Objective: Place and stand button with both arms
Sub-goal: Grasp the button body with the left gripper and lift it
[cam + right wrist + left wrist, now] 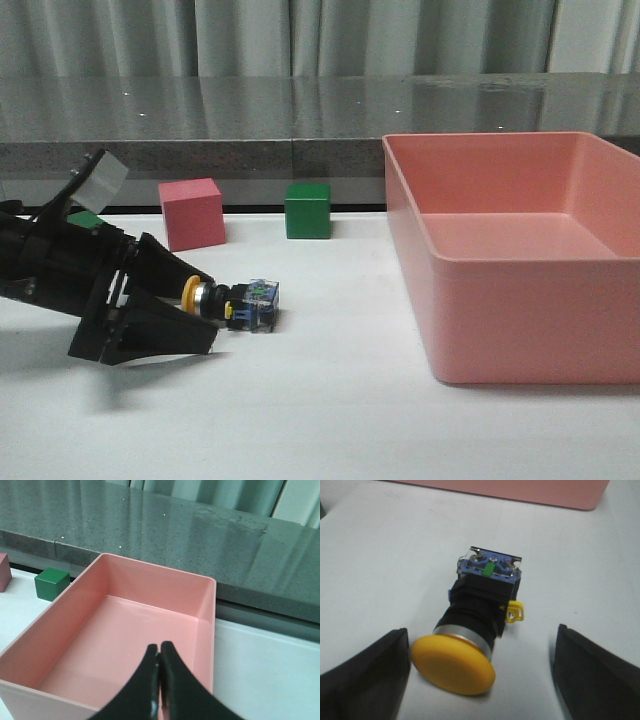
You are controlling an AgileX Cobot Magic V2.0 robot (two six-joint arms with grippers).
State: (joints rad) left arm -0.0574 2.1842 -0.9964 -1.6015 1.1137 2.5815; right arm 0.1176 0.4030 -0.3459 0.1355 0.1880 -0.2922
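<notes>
The button [236,302] lies on its side on the white table, yellow cap toward my left gripper, clear-blue base pointing right. In the left wrist view the button [475,625] lies between my open fingers, its yellow cap near one finger [365,675] and apart from the other. My left gripper [196,303] is low over the table and open around the cap end. My right gripper [159,652] is shut and empty, held above the pink bin; it does not show in the front view.
A pink cube [191,213] and a green cube [307,210] stand behind the button. A large pink bin [520,250] fills the right side; it also shows in the right wrist view [125,630]. A grey ledge runs along the back.
</notes>
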